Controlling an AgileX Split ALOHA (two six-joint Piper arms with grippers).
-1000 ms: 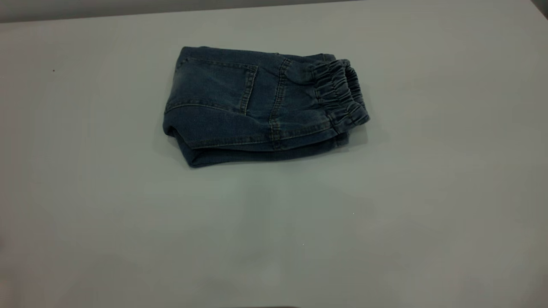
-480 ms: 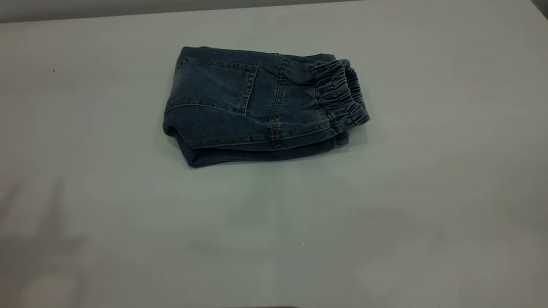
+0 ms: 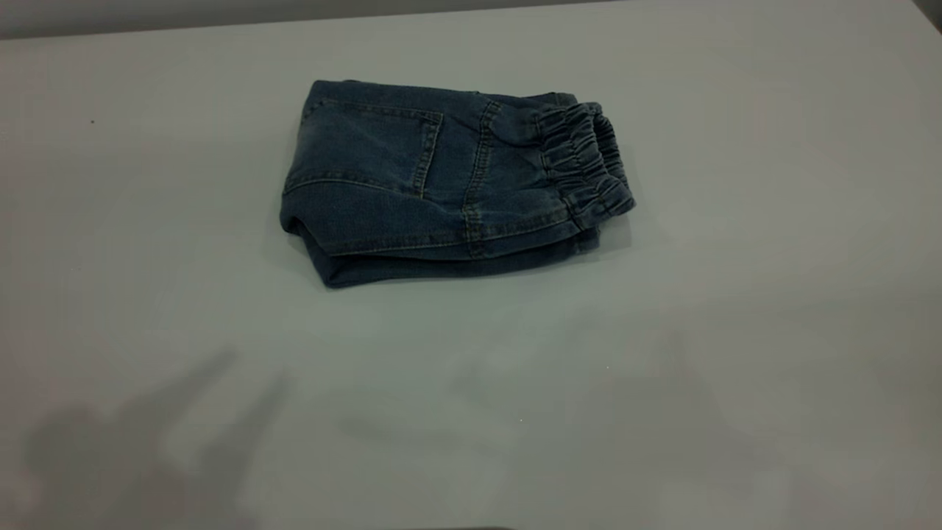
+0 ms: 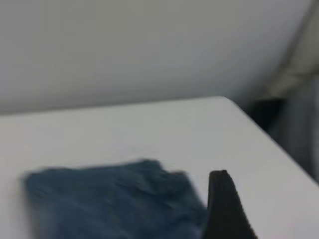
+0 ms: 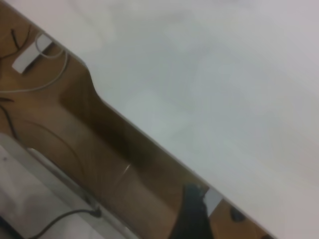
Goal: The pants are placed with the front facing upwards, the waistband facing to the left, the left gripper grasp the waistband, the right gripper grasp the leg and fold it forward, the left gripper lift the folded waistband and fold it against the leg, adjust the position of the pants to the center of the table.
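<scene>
The pants [image 3: 441, 184] lie folded into a compact bundle on the white table [image 3: 471, 412], a little behind its middle. Their rear pocket [image 3: 375, 147] faces up. The gathered waistband [image 3: 585, 165] is at the bundle's right end, and a leg [image 3: 441, 266] shows as the lower layer along the near edge. Neither gripper appears in the exterior view; only arm shadows fall on the near table. The left wrist view shows a black part of my left gripper [image 4: 224, 209] beside the blurred pants [image 4: 109, 199], apart from them. My right gripper [image 5: 192, 214] hangs beyond the table edge, over the floor.
The table's far edge [image 3: 294, 22] runs behind the pants. In the left wrist view a table corner [image 4: 224, 99] lies past the bundle. The right wrist view shows the table edge [image 5: 149, 139], brown floor and white cables [image 5: 45, 74].
Arm shadows have spread across the near table, at the left and at the right. The pants have not moved.
</scene>
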